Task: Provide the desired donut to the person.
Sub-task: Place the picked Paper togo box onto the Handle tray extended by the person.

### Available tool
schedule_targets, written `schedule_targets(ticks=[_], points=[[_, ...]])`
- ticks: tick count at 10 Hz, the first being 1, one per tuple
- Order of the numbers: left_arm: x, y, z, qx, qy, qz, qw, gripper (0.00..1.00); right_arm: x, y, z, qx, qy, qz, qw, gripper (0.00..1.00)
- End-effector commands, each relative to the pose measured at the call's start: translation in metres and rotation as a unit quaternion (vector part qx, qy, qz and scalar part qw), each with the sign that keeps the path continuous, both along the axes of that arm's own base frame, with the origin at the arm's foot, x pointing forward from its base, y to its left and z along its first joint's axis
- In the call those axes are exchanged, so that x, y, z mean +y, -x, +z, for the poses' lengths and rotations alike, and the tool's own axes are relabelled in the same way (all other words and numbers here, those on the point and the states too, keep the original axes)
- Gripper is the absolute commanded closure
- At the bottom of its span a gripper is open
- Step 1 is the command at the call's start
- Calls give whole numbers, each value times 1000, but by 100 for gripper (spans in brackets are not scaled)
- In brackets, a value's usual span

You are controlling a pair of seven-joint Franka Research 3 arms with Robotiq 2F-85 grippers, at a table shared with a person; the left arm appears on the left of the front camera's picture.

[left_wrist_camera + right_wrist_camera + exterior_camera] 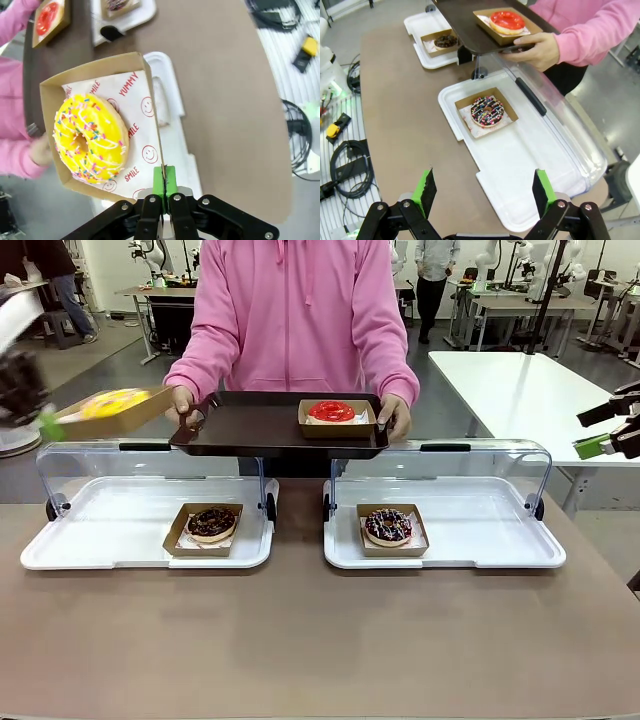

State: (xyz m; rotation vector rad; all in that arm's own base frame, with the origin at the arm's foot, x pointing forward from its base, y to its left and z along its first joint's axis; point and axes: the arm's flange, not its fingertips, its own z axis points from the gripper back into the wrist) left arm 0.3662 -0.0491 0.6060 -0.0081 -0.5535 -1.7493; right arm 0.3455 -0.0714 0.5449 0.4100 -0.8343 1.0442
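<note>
The left tool (pixel 164 186) is pinching the rim of the box (pixel 145 107) carrying the yellow donut (pixel 90 137) above the tabletop's far left edge, and should be keeping it level while approaching the person's tray (pixel 250 426); the right tool (pixel 485 192) is hanging spread.

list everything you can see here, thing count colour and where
yellow donut: 1, yellow icing with sprinkles, in a cardboard tray held up at the table's left, beside the dark tray
red donut: 1, red icing, in a cardboard tray on the dark tray
chocolate donuts: 2, dark icing, one in each display case; the right one has coloured sprinkles
display cases: 2, white bases, clear lids open, side by side on the table
dark tray: 1, dark brown, held over the cases
table: 1, brown
person: 1, pink hoodie, far side, both hands on the dark tray
left end effector: shut on the yellow donut's tray edge
right end effector: open, to the right of the right case
</note>
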Motion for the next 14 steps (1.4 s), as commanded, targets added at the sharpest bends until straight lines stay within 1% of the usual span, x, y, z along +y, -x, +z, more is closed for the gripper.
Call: schedule_targets(ticks=[1, 3, 4, 5, 6, 7, 9, 10, 11, 13, 14], points=[[-31, -42, 12, -14, -11, 12, 1000, 99, -1, 0, -2, 0, -3, 6, 1000, 0], [-82, -80, 9, -7, -8, -3, 1000, 99, -1, 0, -2, 0, -3, 6, 1000, 0], [-104, -100, 0, -15, -15, 0, 1000, 99, -1, 0, -2, 0, -3, 6, 1000, 0], [-124, -117, -12, -9, -18, 8, 1000, 99, -1, 0, -2, 0, -3, 6, 1000, 0], [-145, -138, -25, -14, -21, 19, 1000, 99, -1, 0, -2, 0, -3, 6, 1000, 0], [-156, -152, -33, -22, -24, 31, 999, 99, -1, 0, -2, 0, -3, 6, 1000, 0], [-168, -169, -52, -13, -38, 43, 998, 99, -1, 0, -2, 0, -3, 6, 1000, 0], [-170, -171, -58, 6, -39, 38, 999, 99, -1, 0, -2, 0, -3, 6, 1000, 0], [-172, -172, -63, 0, -51, 46, 998, 99, -1, 0, -2, 0, -3, 6, 1000, 0], [-176, -172, -73, 3, -63, 37, 997, 99, -1, 0, -2, 0, -3, 6, 1000, 0], [-178, -175, -78, -14, -73, 39, 996, 99, -1, 0, -2, 0, -3, 6, 1000, 0]])
